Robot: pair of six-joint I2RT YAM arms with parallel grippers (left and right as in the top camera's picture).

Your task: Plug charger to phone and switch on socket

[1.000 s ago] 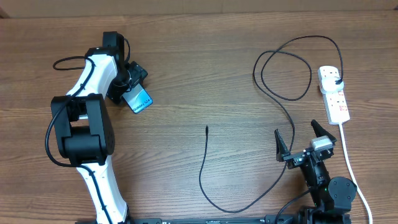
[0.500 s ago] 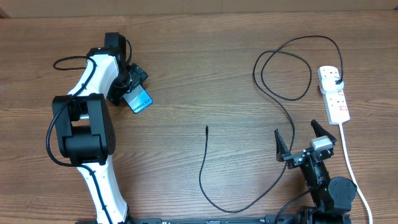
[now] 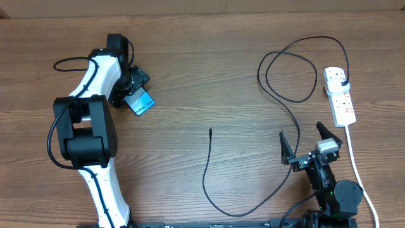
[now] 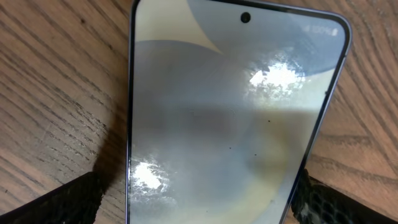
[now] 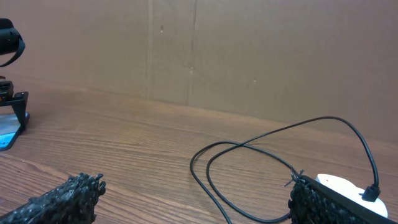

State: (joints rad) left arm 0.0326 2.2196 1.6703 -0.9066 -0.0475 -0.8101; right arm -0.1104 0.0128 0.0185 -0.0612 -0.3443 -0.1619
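**Phone sits between open left claw; cable tip lies well apart**

The small flat phone with the light-blue screen (image 3: 143, 102) lies on the brown wooden table (image 3: 202, 57), on the far left. The left claw (image 4: 199, 183) is open, with one black finger (image 4: 62, 202) on each side of the phone's long edges. A thin strip of wood shows between that finger and the phone. On the other side I cannot tell if the finger touches the edge.

The long thin black charger cable (image 3: 211, 142) has its little tip in the middle of the table, well apart from the phone. A wide stretch of bare wood lies between them. The cable curls near, then runs right and far, makes a big loop, and ends in a black plug (image 3: 342, 83) stuck in the white power strip with red marks (image 3: 340, 96). The strip lies on the far right, and its thick white cord (image 3: 354, 166) runs toward the near edge.

The right claw (image 3: 305, 142) is near and right, open wide, with nothing in it. The cable passes close by it. A brown cardboard wall (image 5: 186, 50) stands at the far edge.
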